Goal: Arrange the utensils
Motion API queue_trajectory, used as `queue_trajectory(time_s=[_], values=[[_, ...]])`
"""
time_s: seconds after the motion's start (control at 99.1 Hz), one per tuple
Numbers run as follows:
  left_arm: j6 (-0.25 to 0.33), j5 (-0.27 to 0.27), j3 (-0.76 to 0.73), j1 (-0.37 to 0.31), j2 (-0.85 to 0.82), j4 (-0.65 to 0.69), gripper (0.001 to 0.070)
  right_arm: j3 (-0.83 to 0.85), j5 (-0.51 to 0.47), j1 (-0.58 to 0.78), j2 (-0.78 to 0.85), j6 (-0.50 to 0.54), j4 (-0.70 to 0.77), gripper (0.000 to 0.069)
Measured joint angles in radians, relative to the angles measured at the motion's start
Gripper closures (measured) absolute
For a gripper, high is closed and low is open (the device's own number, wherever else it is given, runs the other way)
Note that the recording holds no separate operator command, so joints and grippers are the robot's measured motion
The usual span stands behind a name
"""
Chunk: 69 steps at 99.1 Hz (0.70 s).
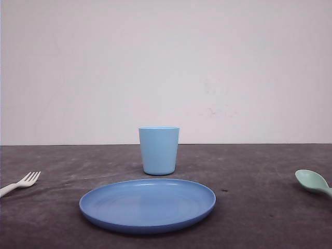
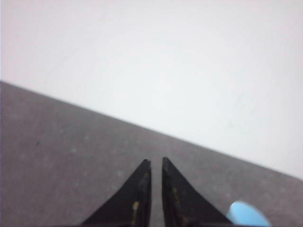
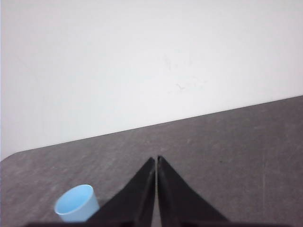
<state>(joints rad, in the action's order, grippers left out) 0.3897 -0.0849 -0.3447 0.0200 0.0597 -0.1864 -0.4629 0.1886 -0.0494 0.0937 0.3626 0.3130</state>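
Note:
A white fork [image 1: 23, 182] lies on the dark table at the far left edge of the front view, tines pointing right. Over at the far right edge rests a pale mint-green spoon [image 1: 313, 181], bowl facing up. My left gripper [image 2: 156, 161] hovers over bare table, its black fingers nearly together with only a thin slit and nothing between them. My right gripper [image 3: 156, 158] is shut, tips touching, and holds nothing. Both wrist views look toward the white wall.
A round blue plate [image 1: 148, 205] sits front centre, with a light blue cup [image 1: 158, 150] upright just behind it. The cup [image 2: 247, 215] appears beside the left fingers, and the cup [image 3: 75, 203] stands beside the right fingers. A white wall closes the table's back.

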Motion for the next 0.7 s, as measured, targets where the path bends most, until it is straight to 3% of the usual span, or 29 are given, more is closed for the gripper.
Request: queue_trajectory(time_s=[0.151,0.403,0.696], values=[[-0.017,-0.006,-0.212,0.0,0.112,-0.188,0.0695,-0.201,0.0,0.0,0.111,-0.047,0.179,0.0682],[-0.174,-0.019,-0.513,0.0,0.319,-0.441,0.0695,-0.409,-0.002,0.0,0.322,-0.142,0.416,0.0682],[-0.307,-0.019,-0.583,0.0,0.514,-0.63,0.0695,-0.417,-0.063,0.0,0.562,-0.218,0.585,0.0682]])
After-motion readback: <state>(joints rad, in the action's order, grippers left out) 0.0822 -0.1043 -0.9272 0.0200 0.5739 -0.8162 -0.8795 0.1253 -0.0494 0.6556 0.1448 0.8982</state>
